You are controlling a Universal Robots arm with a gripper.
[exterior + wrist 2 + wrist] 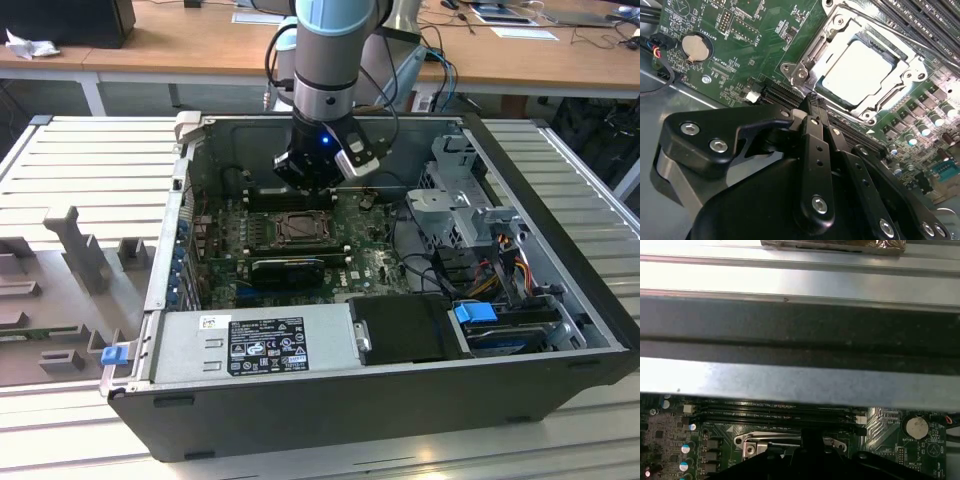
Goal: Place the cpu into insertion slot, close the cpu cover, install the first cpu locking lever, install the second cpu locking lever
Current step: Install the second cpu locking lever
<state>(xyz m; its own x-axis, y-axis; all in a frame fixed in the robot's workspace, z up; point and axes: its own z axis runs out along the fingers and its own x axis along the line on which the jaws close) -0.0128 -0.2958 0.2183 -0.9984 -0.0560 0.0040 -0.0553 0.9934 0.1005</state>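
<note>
cpu (860,72) seated under closed cpu cover (812,52) | gripper (811,102) fingers together, empty | ribbed metal table (80,160), wooden desks (180,45) behind

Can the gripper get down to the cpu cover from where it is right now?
Probably yes. The gripper sits just beside the cpu cover, which lies closed around the cpu, and nothing stands between them. In the exterior view the case is open above the board.
</note>
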